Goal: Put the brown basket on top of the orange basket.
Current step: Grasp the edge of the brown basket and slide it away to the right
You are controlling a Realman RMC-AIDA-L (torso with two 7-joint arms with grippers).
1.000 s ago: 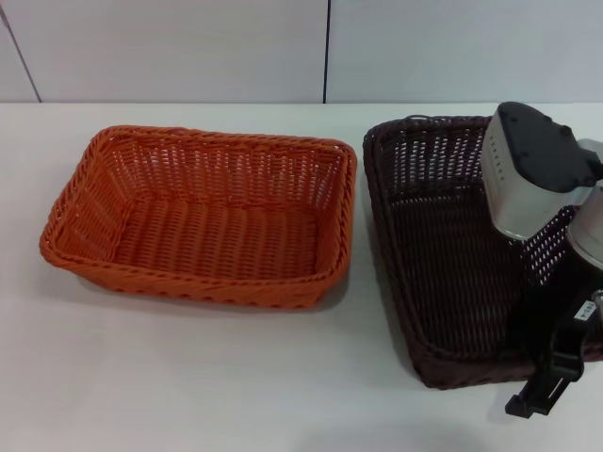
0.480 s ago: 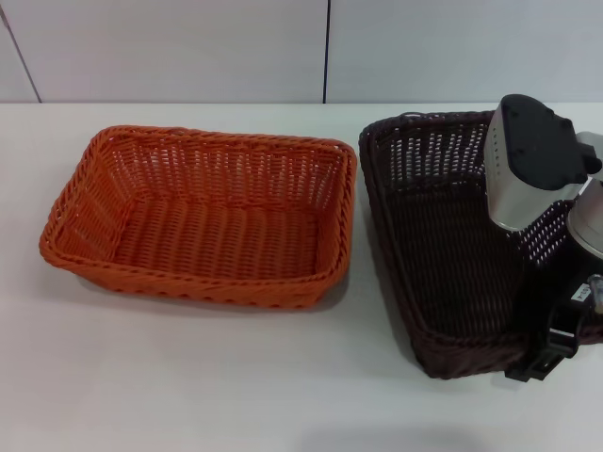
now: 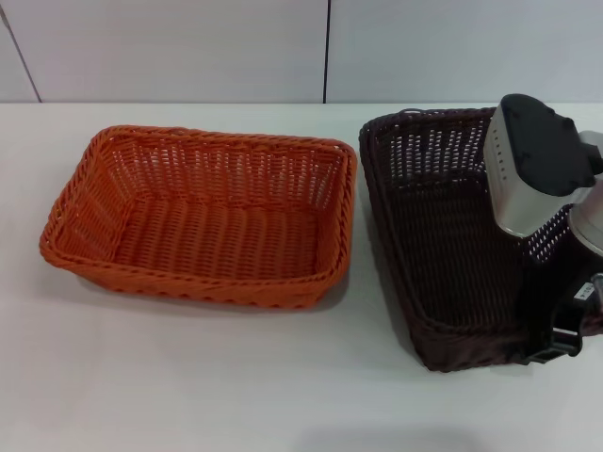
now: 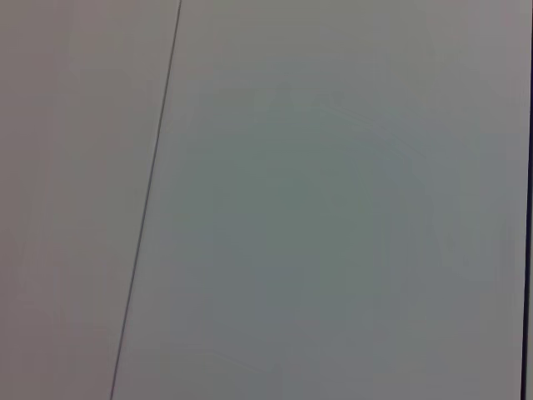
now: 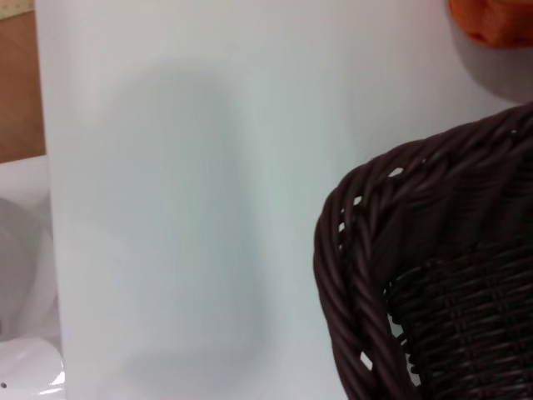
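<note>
The orange basket (image 3: pixel 203 221) sits on the white table at the left. The brown basket (image 3: pixel 452 245) is to its right, with a narrow gap between them. My right gripper (image 3: pixel 558 334) is at the brown basket's near right corner, closing on its rim, and the near end is still on the table. The right wrist view shows a corner of the brown basket's braided rim (image 5: pixel 375 250) over the table and a bit of the orange basket (image 5: pixel 495 18). My left gripper is out of view; its wrist view shows only a plain pale surface.
The white table (image 3: pixel 188 377) runs in front of both baskets. A pale wall (image 3: pixel 188 47) stands behind them. A strip of brown floor (image 5: pixel 17 83) shows past the table's edge in the right wrist view.
My right gripper has moved back and is closing on the brown basket's near right corner. The basket's near end has shifted slightly back.
</note>
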